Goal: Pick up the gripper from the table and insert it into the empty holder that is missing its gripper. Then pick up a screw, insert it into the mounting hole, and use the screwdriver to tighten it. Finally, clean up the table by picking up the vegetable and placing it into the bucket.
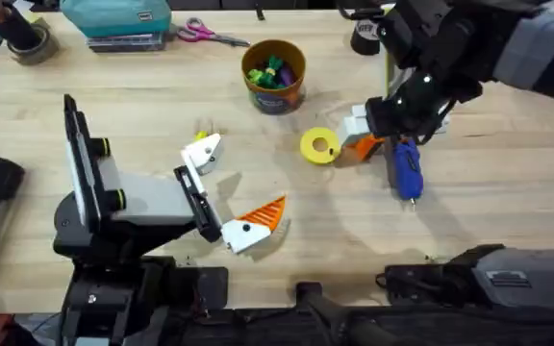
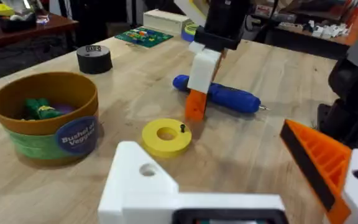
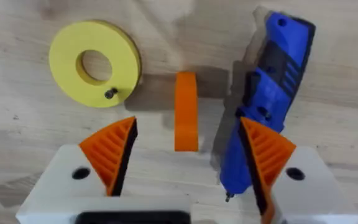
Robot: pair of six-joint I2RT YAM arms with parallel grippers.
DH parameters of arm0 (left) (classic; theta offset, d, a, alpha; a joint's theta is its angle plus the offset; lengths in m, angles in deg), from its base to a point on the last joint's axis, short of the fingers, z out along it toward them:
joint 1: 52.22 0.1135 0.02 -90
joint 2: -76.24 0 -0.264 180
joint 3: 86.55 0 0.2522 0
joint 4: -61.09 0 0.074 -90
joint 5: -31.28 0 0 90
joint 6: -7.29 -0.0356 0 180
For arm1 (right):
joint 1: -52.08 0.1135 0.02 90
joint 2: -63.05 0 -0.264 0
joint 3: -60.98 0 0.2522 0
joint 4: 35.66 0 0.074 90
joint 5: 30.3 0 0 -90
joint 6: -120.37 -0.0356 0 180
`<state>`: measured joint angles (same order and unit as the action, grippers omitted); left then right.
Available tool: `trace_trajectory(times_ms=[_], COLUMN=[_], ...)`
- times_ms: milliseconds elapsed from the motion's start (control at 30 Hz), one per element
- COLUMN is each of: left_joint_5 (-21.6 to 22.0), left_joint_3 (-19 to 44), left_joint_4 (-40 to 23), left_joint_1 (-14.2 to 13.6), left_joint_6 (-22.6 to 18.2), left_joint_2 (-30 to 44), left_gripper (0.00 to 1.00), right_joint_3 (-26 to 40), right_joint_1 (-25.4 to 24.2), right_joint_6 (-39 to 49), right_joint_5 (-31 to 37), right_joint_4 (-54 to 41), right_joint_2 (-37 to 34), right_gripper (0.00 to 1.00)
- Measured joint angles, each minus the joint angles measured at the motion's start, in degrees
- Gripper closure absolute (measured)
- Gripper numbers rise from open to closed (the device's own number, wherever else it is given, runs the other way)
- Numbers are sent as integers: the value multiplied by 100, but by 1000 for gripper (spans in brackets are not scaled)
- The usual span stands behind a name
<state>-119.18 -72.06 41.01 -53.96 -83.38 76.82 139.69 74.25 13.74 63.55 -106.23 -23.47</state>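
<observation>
Left claw (image 1: pixel 227 187) rests near the table's (image 1: pixel 113 106) front edge, spread wide — one holder (image 1: pixel 203 153) bare, awaiting its gripper (image 3: pixel 186 111). Farther in, right claw (image 3: pixel 186 144) hangs open astride that gripper, beside the screwdriver (image 1: pixel 407 166).
</observation>
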Motion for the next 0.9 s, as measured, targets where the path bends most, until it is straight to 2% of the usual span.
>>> trace_trajectory(times_ms=[700, 767, 900], left_joint_5=[0, 0, 0], left_joint_3=[0, 0, 0], left_joint_4=[1, 1, 1], left_joint_1=[0, 0, 0], left_joint_6=[0, 0, 0], left_joint_2=[0, 0, 0], left_gripper=[15, 15, 15], right_joint_3=[-332, -332, -332], right_joint_1=[0, 0, 0], right_joint_6=[-144, -141, -140], right_joint_5=[-53, -55, -57], right_joint_4=[327, 329, 367], right_joint_2=[-12, -12, -12], right_gripper=[15, 55, 209])
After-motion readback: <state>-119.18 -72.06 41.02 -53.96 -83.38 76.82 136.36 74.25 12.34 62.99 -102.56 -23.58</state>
